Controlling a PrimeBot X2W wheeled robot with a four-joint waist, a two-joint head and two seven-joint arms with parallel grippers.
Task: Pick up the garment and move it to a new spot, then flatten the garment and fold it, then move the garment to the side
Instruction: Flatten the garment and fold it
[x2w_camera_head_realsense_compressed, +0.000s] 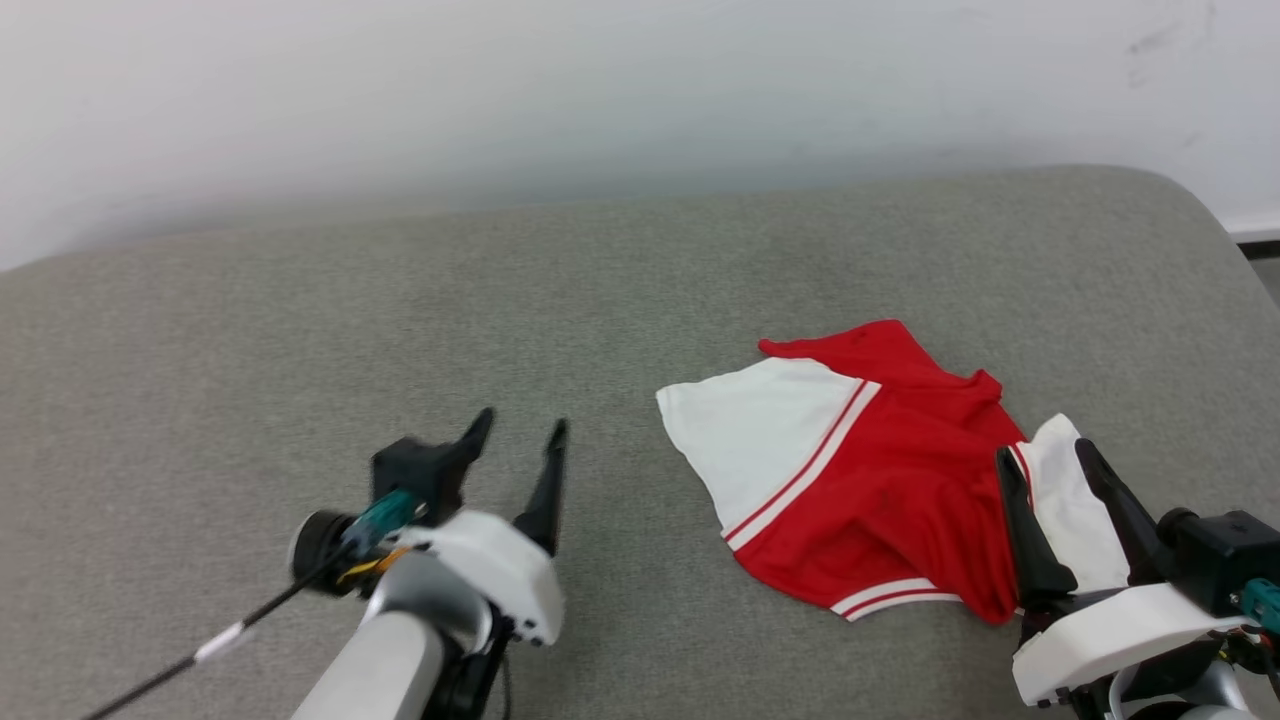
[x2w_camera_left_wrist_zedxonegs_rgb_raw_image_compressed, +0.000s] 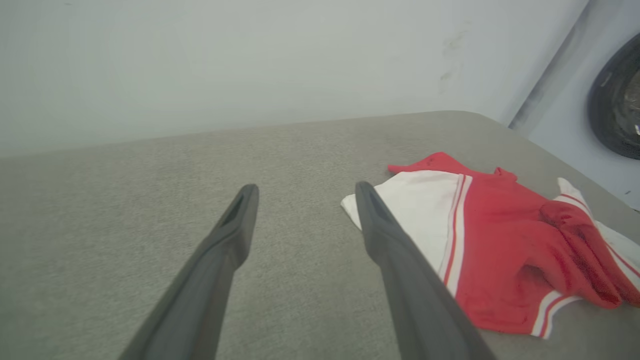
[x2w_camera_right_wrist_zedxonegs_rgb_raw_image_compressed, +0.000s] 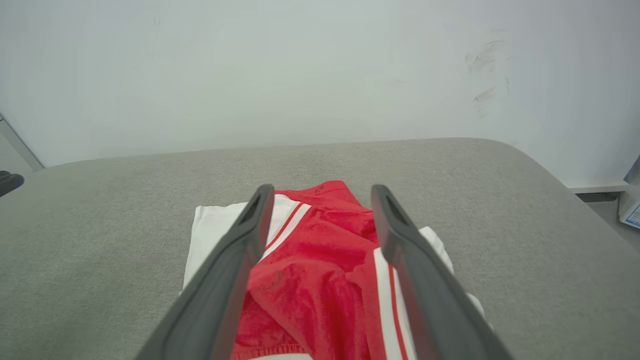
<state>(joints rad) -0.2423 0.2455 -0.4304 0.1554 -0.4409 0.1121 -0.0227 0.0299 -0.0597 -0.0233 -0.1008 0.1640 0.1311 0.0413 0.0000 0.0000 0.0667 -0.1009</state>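
Note:
The garment (x2w_camera_head_realsense_compressed: 880, 470) is a red jersey with white sleeves and red-white striped trim, lying crumpled on the right half of a grey padded surface (x2w_camera_head_realsense_compressed: 500, 300). It also lies at the right of the left wrist view as the garment (x2w_camera_left_wrist_zedxonegs_rgb_raw_image_compressed: 500, 235). My left gripper (x2w_camera_head_realsense_compressed: 520, 440) is open, well to the garment's left, with nothing between its fingers. My right gripper (x2w_camera_head_realsense_compressed: 1045, 465) is open at the garment's near right edge, its fingers either side of a white sleeve. Along the right wrist view, the garment (x2w_camera_right_wrist_zedxonegs_rgb_raw_image_compressed: 320, 265) lies under and between those fingers (x2w_camera_right_wrist_zedxonegs_rgb_raw_image_compressed: 240, 250).
A pale wall (x2w_camera_head_realsense_compressed: 600, 90) rises behind the grey surface. The surface's rounded right corner (x2w_camera_head_realsense_compressed: 1190, 200) drops to the floor. A dark round object (x2w_camera_left_wrist_zedxonegs_rgb_raw_image_compressed: 617, 100) stands beyond that corner. Bare grey fabric stretches left of the garment.

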